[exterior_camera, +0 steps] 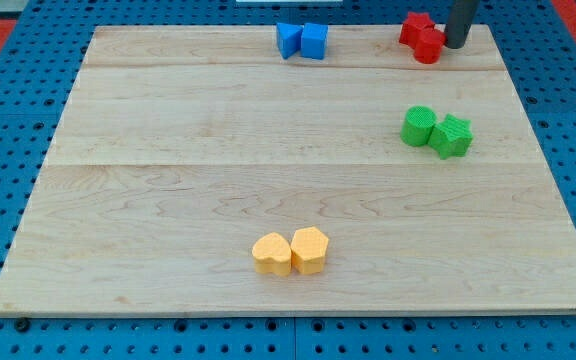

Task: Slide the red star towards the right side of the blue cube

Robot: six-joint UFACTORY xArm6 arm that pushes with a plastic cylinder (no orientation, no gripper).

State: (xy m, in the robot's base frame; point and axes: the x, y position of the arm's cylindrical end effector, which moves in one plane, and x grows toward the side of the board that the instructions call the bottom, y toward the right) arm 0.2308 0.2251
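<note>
Red star (415,28): top of the board, right of centre, touching a second red block (430,46) just below and right of it.

Blue cube (314,41): top edge, well left of the star, touching another blue block (288,40) on its left.

My tip (456,45): no jaws to open or close, it only pushes; it rests at the right edge of the lower red block, right of the star.

Handling, as you should judge it: small, rigid, light, likely to slide easily on smooth wood and to turn if struck off-centre. Push the star's right face, through its middle, leftward. Expect the neighbouring red block to drag along.

Also present: green pair (436,131), yellow pair (290,251).
</note>
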